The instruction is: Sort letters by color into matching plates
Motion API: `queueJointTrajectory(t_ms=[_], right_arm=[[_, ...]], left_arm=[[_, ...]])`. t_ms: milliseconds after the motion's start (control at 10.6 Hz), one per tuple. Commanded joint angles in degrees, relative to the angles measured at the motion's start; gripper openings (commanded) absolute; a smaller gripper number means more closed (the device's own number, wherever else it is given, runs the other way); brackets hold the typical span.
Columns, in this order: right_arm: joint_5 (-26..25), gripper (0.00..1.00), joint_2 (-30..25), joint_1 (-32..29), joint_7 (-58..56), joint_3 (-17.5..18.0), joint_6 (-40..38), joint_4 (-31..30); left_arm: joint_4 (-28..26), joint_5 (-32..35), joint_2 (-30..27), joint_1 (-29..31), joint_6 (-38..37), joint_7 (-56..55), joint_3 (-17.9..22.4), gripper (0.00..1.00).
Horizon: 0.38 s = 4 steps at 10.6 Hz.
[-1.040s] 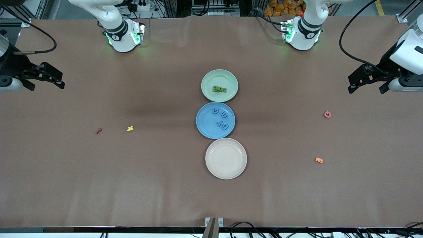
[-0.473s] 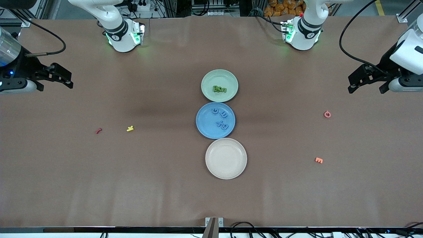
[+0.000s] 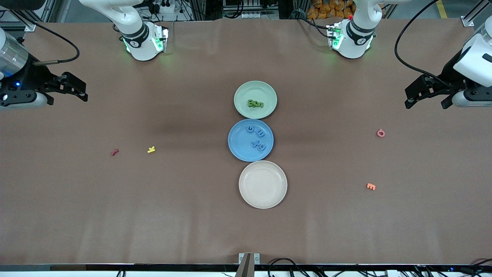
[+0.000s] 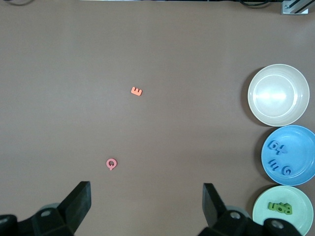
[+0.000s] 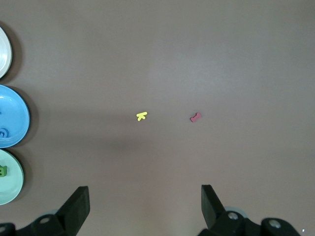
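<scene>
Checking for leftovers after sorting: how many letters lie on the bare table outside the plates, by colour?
Dark red letter: 1
Yellow letter: 1
Pink letter: 1
Orange letter: 1
Total: 4

I see an empty round cream plate (image 3: pixel 263 184) nearest my camera. Toward the right arm's end lie a small dark red letter (image 3: pixel 114 152) and a yellow letter (image 3: pixel 151 149); toward the left arm's end, a pink letter (image 3: pixel 380 133) and an orange letter (image 3: pixel 370 186), all on the brown table (image 3: pixel 173 215).
</scene>
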Motion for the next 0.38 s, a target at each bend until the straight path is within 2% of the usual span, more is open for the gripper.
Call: queueJointTrajectory(t_ms=[0,284], right_arm=[[-0.4,1.00,0.3,0.9,-0.2,0.1,-0.8,1.0],[-0.4,1.00,0.3,1.1,0.3,1.4,-0.8,1.0]], left_arm=[[0.8,1.2,0.5,0.2,0.0,0.2,-0.1,1.00],[0.9,1.2,0.5,0.2,0.0,0.2,-0.1,1.00]])
